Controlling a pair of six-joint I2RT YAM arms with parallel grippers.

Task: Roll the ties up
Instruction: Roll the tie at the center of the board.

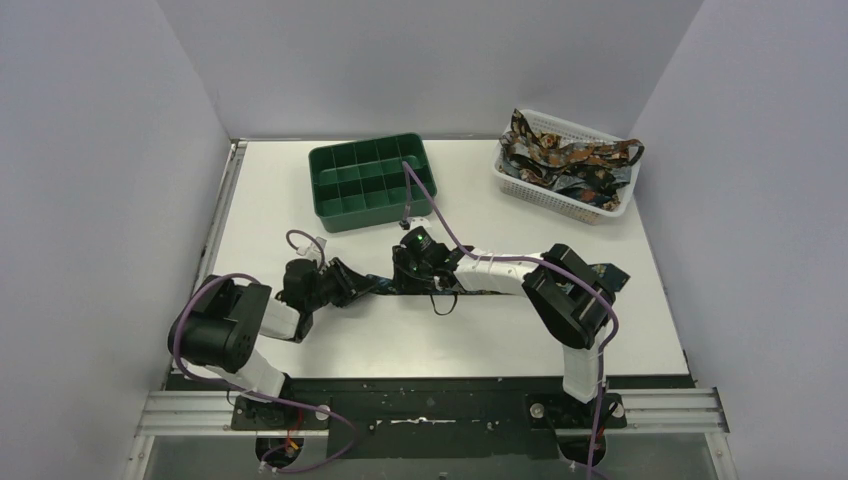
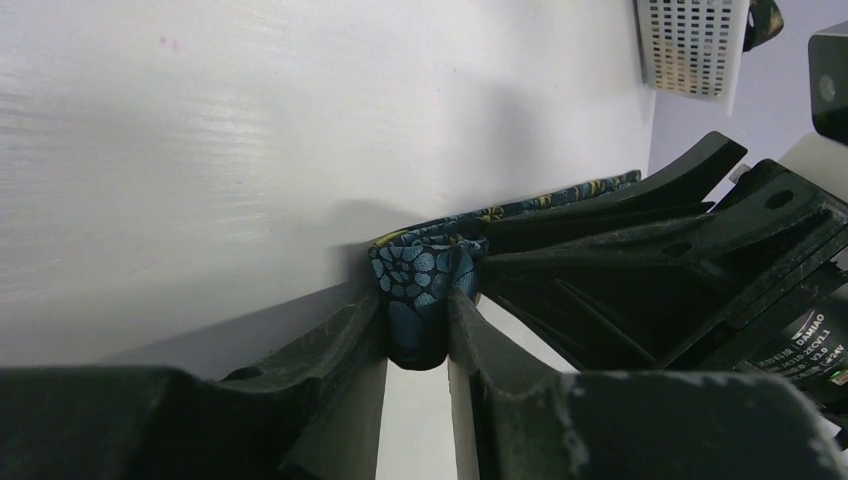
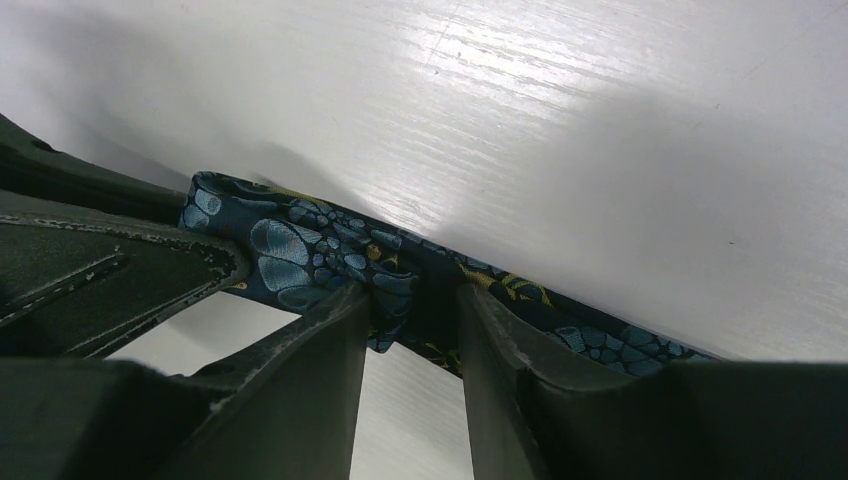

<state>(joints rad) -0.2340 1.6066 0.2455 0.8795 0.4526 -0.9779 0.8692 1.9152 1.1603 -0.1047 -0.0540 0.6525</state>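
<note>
One tie, dark navy with blue pebble and yellow patterns, lies in a strip on the white table (image 1: 300,200) in front of the arms. My left gripper (image 2: 418,310) is shut on its bunched end (image 2: 425,280). My right gripper (image 3: 412,300) is part open over the same tie (image 3: 300,245) a short way along. The rest of the tie runs off to the right (image 3: 620,345). In the top view both grippers, left (image 1: 372,287) and right (image 1: 405,278), meet tip to tip at the table's middle. The right gripper's black fingers (image 2: 650,250) fill the right of the left wrist view.
A green compartment tray (image 1: 372,180) stands at the back middle. A white mesh basket (image 1: 565,185) at the back right holds several more patterned ties (image 1: 560,150); its corner shows in the left wrist view (image 2: 695,45). Purple cables loop over both arms.
</note>
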